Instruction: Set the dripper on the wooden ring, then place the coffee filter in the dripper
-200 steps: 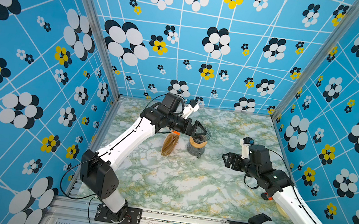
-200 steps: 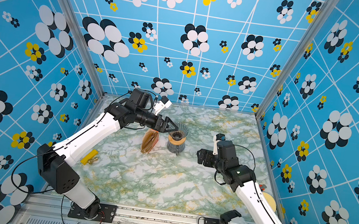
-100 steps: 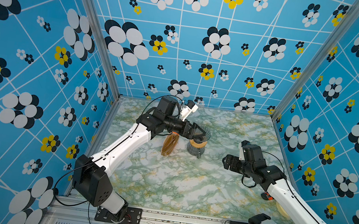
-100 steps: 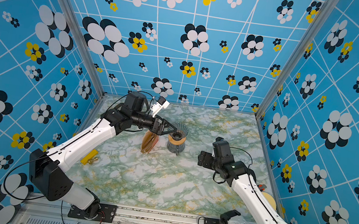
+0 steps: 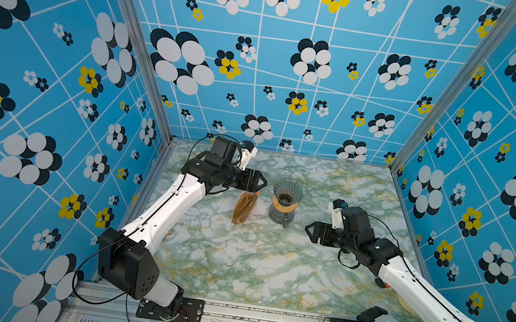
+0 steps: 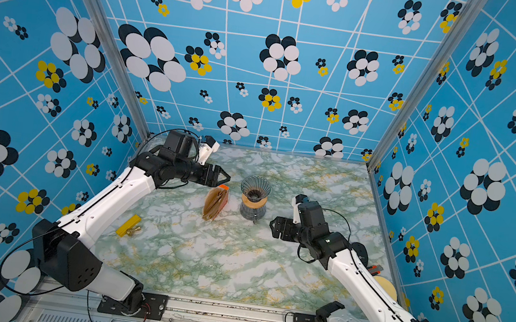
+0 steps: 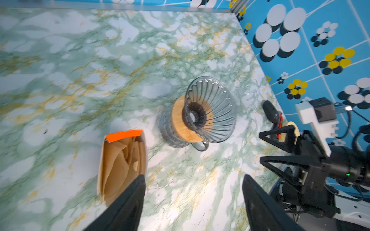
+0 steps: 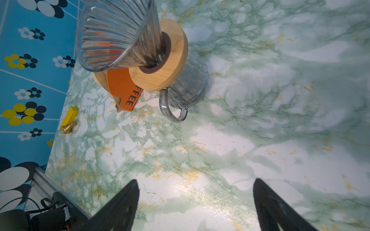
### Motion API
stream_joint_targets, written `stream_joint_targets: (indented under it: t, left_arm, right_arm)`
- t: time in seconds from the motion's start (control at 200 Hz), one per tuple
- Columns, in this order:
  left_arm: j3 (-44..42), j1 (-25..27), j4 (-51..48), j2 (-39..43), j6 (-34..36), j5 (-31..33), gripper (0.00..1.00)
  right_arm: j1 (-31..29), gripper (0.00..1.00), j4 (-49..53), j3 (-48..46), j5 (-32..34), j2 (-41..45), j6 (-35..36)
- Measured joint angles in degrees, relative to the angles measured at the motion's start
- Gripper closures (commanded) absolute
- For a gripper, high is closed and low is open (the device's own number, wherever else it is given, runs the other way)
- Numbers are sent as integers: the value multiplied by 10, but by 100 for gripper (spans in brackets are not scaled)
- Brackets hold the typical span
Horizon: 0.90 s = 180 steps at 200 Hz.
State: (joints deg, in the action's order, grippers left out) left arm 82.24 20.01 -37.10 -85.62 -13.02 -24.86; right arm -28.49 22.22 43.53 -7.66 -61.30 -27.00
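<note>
The dripper, a clear ribbed glass cone, stands empty on a wooden ring over a glass jug. No coffee filter lies by itself. Brown papers show only inside the clear orange-tagged packet, which stands left of the jug. My left gripper hovers open and empty above the packet's orange top. The right gripper is open and empty, low over the table to the right of the jug.
A yellow block with a brass knob lies near the left wall. By the right wall sit a black device, a small orange item and a pale tan disc partly behind the right arm.
My left gripper has drawn back leftward from over the dripper to above the packet, and its jaws have narrowed somewhat. The right gripper has shifted slightly left toward the jug.
</note>
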Motion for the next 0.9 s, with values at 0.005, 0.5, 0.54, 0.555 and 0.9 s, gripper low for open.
stream_joint_targets:
  t: [0.005, 0.5, 0.54, 0.555, 0.9]
  left_arm:
    - [0, 0, -3, -1, 1, 3, 37]
    - [-1, 2, -51, -70, 57, 118, 69]
    - [-1, 3, -51, -75, 56, 122, 69]
    - [-1, 3, -51, -76, 56, 123, 70]
    - [-1, 15, -51, -121, 64, 159, 77]
  right_arm:
    - [0, 10, 0, 0, 0, 0, 0]
    - [-6, 9, -18, -16, -2, 12, -3]
    - [-6, 9, -19, -18, -2, 14, -3]
    - [-6, 9, -19, -19, -2, 14, -3]
    - [-6, 9, -23, -39, -2, 21, -3]
